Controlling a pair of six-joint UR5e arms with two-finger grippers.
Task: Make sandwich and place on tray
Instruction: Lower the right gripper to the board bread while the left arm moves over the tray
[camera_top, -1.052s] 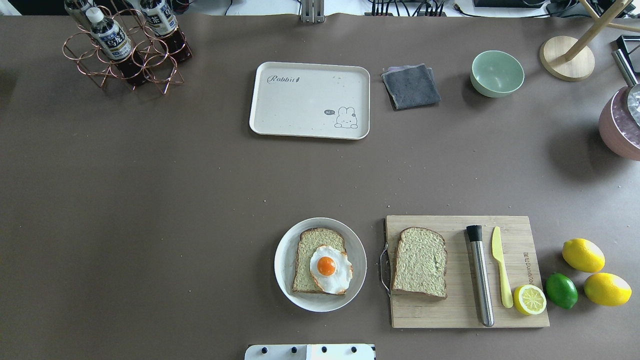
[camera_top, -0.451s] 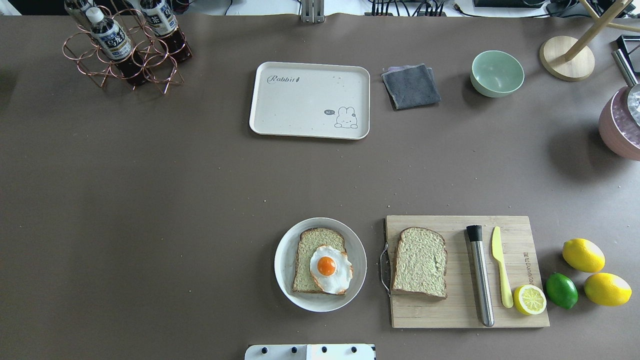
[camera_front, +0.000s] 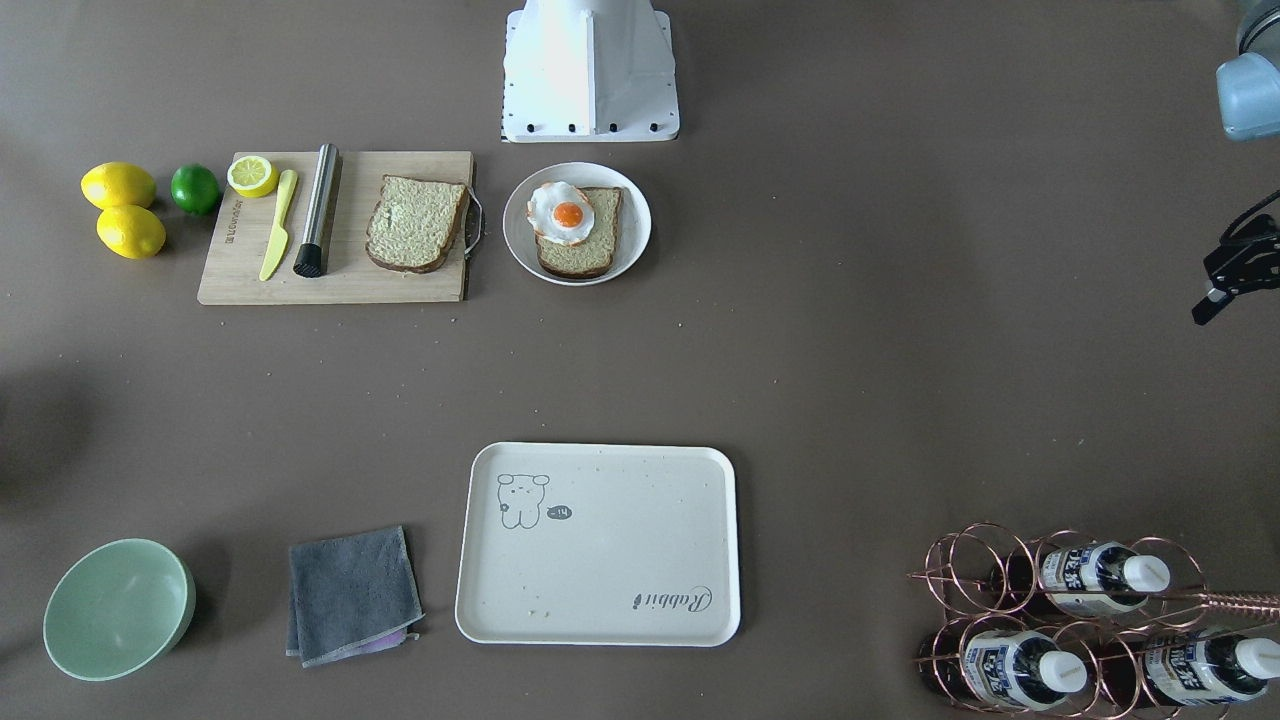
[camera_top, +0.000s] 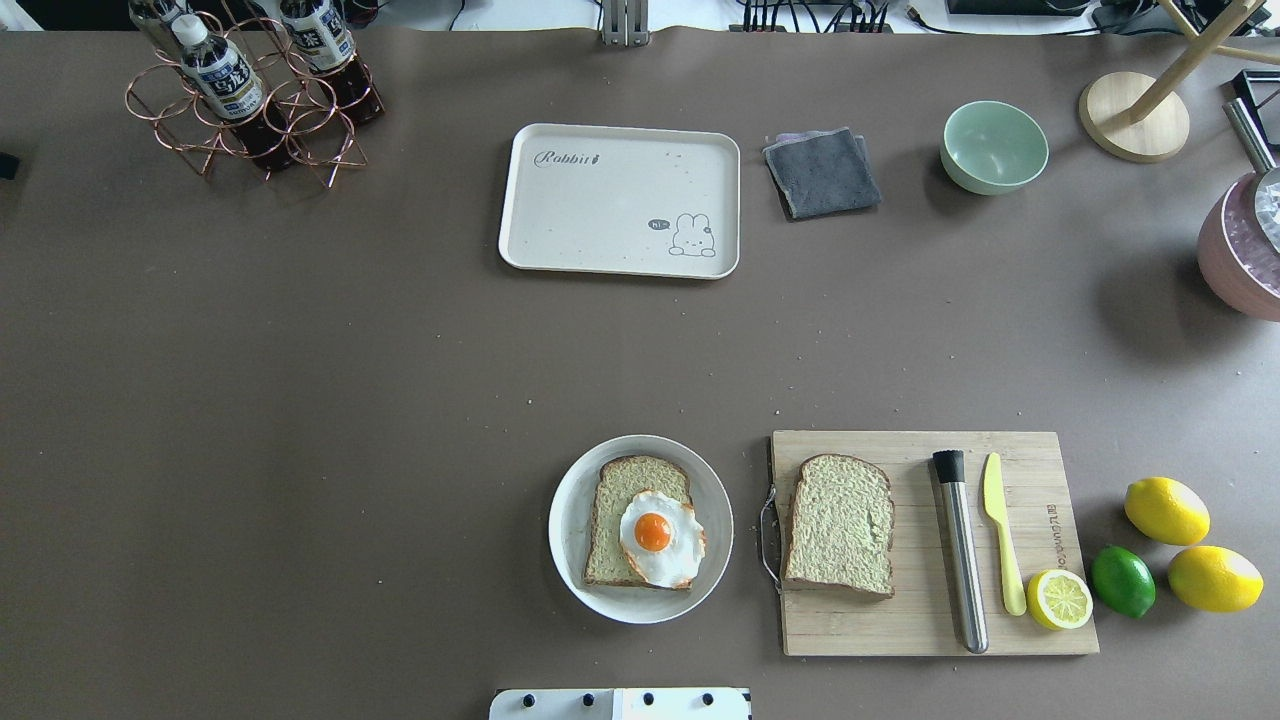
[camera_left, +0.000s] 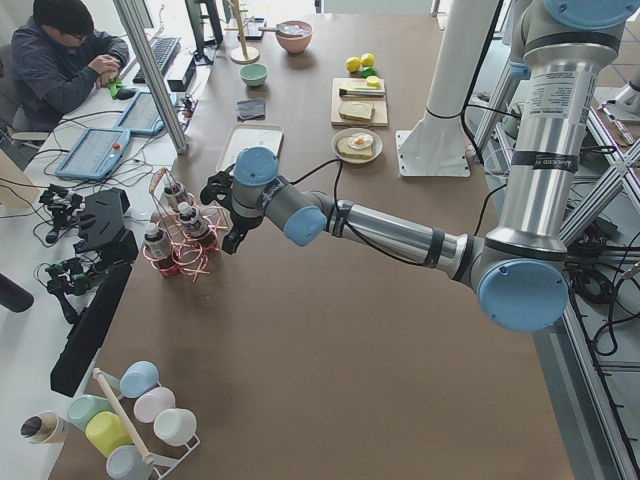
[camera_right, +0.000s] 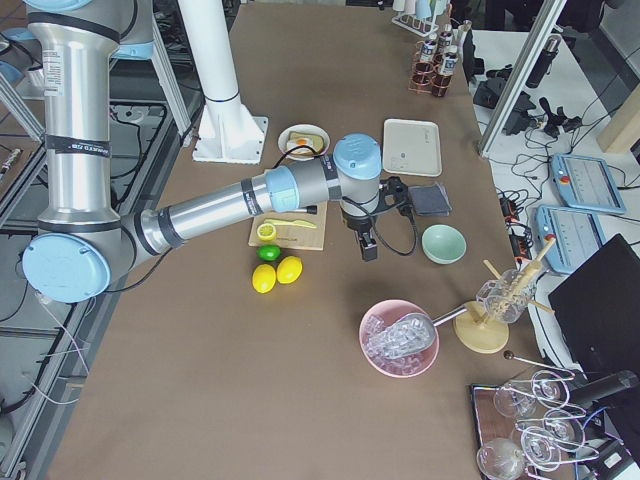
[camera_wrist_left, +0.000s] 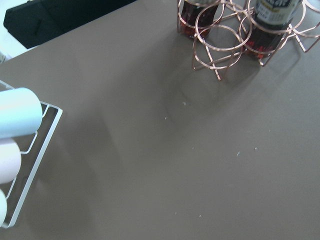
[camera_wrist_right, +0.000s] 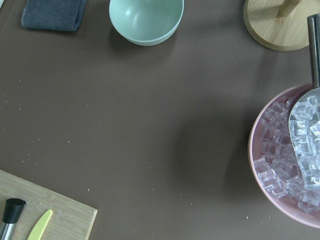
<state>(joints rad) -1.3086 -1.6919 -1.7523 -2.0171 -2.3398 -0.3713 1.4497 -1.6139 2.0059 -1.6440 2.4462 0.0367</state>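
One bread slice (camera_top: 625, 490) lies on a round white plate (camera_top: 572, 545) near the robot base, with the fried egg (camera_top: 656, 537) on top. The second bread slice (camera_top: 840, 525) lies on the cutting board (camera_top: 900, 630) to the right. The cream tray (camera_top: 610, 210) sits bare at the far middle. My left gripper (camera_front: 1215, 295) hovers far off by the bottle rack (camera_left: 185, 240), and it is open. My right gripper (camera_right: 367, 247) hangs above the table between the board and the green bowl (camera_right: 443, 243), and it is open too.
On the board lie a steel muddler (camera_top: 960, 550), a yellow knife (camera_top: 1000, 530) and a lemon half (camera_top: 1060, 599). Two lemons and a lime (camera_top: 1122, 580) sit to its right. A grey cloth (camera_top: 822, 172), a pink ice bowl (camera_top: 1235, 255) and a wooden stand (camera_top: 1135, 115) lie at the far right.
A small dark part of the left gripper has come into the overhead view at its left edge. Food, tray and board have not moved.
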